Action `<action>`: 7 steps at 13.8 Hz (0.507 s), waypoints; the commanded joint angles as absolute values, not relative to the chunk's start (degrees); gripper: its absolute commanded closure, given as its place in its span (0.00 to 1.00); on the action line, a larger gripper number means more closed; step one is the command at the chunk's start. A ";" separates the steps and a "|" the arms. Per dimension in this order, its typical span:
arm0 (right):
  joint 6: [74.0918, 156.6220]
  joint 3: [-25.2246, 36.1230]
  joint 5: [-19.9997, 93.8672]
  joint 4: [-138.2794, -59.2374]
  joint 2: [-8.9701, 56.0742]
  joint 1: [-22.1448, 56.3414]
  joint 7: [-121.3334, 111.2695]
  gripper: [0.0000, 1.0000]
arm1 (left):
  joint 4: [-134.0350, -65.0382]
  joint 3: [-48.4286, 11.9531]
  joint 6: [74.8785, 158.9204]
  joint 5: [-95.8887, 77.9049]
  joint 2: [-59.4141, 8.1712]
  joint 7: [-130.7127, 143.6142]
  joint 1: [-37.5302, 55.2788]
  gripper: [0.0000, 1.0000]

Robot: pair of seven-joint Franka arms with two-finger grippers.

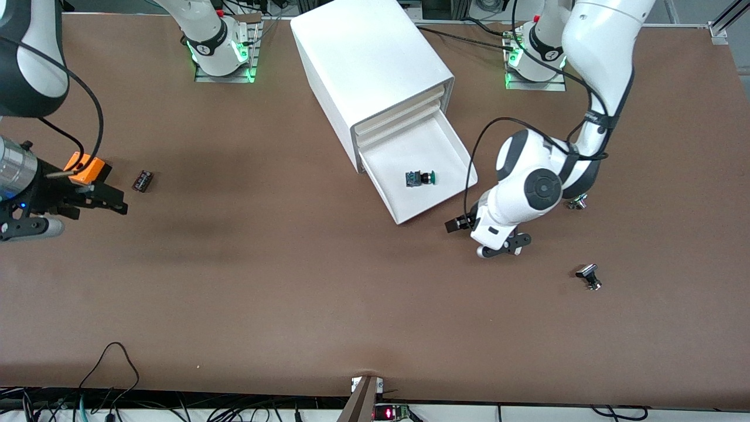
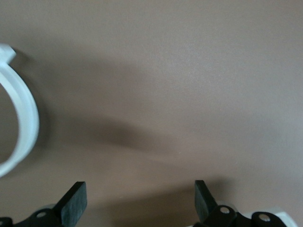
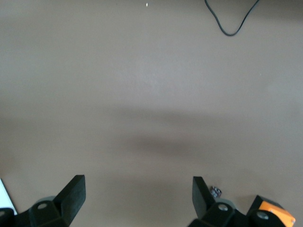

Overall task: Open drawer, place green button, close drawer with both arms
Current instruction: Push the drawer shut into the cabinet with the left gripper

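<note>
The white cabinet [image 1: 369,70] has its lowest drawer [image 1: 436,206] pulled out. The button [image 1: 420,178], green cap on a dark body, lies on its side inside that drawer. My left gripper [image 1: 456,224] hangs low, open and empty, beside the drawer's front corner toward the left arm's end. In the left wrist view the gripper [image 2: 139,202] shows bare table between its fingers, with a curved white piece [image 2: 26,113] to one side. My right gripper [image 1: 117,203] stands open and empty at the right arm's end of the table; the right wrist view shows it [image 3: 137,195] over bare table.
An orange cube [image 1: 88,167] [image 3: 274,215] sits beside the right gripper, and a small dark part [image 1: 142,180] lies just past its fingertips. A black-and-silver knob [image 1: 589,276] and a small silver piece [image 1: 577,203] lie toward the left arm's end. A cable [image 3: 232,23] loops near the table's front edge.
</note>
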State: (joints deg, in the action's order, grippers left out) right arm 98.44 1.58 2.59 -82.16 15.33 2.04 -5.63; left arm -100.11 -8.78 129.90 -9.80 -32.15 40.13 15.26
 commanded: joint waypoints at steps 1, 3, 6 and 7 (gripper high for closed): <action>98.02 0.00 1.49 -88.77 9.49 0.70 -4.06 0.00 | -99.67 -7.82 133.23 -10.46 -34.36 48.41 18.27 0.00; 94.14 0.26 1.32 -87.02 9.49 0.62 0.94 0.00 | -100.10 -7.82 133.42 -10.46 -34.72 48.87 18.81 0.00; 93.78 0.35 -0.34 -87.01 9.49 0.62 1.32 0.00 | -103.00 -7.82 133.42 -9.85 -34.19 48.43 18.98 0.00; 93.61 0.26 -0.87 -87.01 9.41 0.62 0.97 0.00 | -103.88 -7.91 132.81 -9.84 -33.67 48.34 19.51 0.00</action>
